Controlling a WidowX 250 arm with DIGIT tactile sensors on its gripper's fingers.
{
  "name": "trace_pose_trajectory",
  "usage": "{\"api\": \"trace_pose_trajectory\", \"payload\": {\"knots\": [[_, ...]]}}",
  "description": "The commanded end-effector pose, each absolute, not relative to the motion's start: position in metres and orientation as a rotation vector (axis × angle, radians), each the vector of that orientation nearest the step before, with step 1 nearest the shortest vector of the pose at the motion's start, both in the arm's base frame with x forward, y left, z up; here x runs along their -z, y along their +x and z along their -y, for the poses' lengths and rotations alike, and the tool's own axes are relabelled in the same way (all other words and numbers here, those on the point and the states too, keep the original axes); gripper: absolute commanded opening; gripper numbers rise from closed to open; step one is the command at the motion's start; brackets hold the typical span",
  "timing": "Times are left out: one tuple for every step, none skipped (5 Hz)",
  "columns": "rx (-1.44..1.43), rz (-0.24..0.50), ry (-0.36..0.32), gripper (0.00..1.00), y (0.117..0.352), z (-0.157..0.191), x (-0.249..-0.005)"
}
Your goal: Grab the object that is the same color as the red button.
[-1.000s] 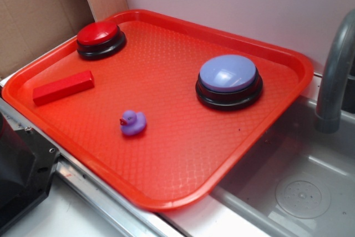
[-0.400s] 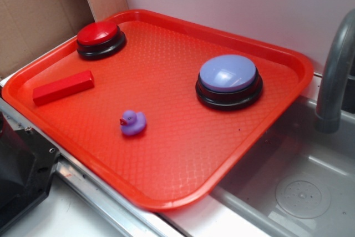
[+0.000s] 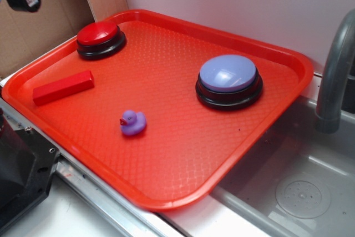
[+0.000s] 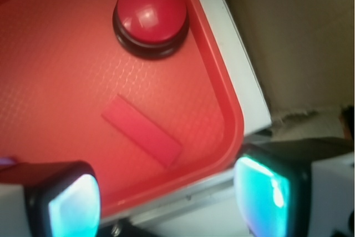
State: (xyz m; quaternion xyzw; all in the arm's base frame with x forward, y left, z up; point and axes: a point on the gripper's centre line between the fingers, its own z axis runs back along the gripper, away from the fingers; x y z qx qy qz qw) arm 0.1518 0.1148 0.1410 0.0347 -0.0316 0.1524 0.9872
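Red block [image 3: 62, 87] first, lying flat at the left end of the red tray [image 3: 183, 187], just in front of the red button [image 3: 100, 38] whose colour it matches. It looks stiff, light and plain-sided, so I judge it will not give under pressure; the sensible hold is across its narrow width at mid-length, pads on the two long faces. My gripper [image 4: 166, 203] hangs high over that left corner, well above the block, jaws spread wide with nothing between them. In the wrist view the block [image 4: 142, 130] sits diagonally just above the gap between my fingers [image 4: 71, 202]. Further right, the purple duck [image 3: 132, 122], then the lavender button [image 3: 228, 74], both well apart from my target.
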Motion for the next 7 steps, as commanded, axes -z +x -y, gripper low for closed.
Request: {"api": "trace_pose_trajectory", "payload": {"knots": [[-0.176, 0.056, 0.16, 1.0, 0.164, -0.123, -0.092], [-0.107, 0.065, 0.137, 1.0, 0.16, -0.12, -0.074], [0.013, 0.052, 0.048, 1.0, 0.162, -0.113, -0.056], [0.166, -0.003, -0.03, 1.0, 0.163, -0.105, -0.042], [0.262, -0.037, -0.038, 1.0, 0.167, -0.102, -0.028], [0.307, -0.067, 0.014, 1.0, 0.169, -0.094, -0.016], [0.294, -0.052, 0.025, 0.0, 0.168, -0.094, -0.016]]}}
